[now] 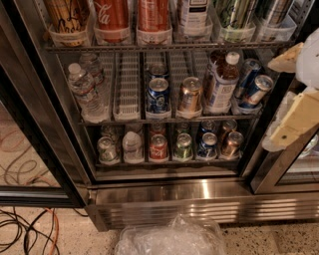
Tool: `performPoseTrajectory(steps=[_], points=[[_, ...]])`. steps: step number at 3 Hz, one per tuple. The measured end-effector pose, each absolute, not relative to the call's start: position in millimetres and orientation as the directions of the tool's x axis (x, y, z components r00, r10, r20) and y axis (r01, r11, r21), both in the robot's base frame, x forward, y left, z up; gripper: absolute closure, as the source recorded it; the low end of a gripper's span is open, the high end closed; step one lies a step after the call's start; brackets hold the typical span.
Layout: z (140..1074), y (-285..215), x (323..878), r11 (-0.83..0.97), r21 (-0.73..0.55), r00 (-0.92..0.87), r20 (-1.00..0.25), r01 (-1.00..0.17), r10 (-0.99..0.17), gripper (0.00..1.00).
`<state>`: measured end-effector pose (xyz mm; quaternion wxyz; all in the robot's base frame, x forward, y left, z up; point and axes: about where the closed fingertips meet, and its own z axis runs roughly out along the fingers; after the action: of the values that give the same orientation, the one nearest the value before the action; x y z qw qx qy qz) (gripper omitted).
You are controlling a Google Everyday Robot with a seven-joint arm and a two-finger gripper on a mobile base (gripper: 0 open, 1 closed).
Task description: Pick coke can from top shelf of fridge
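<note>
The coke can, red with white script, stands in a clear lane tray at the front of the top shelf, second lane from the left; its top is cut off by the frame. The fridge stands open in front of me. My gripper is at the right edge, in front of the fridge's right door frame. It is lower than the top shelf and well right of the coke can. Its cream fingers are apart and hold nothing.
An orange-red can stands right of the coke can. The middle rack holds water bottles, a blue can and a gold can. The bottom rack has a small red can. A plastic bag and cables lie on the floor.
</note>
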<state>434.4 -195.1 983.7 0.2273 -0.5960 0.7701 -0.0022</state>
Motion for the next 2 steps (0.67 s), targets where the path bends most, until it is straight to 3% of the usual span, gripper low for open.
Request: performPoseTrajectory(steps=[2], points=[[1006,-113,417,0.221,-0.304,0.013,-0.614,-0.927,-0.789,0.0]])
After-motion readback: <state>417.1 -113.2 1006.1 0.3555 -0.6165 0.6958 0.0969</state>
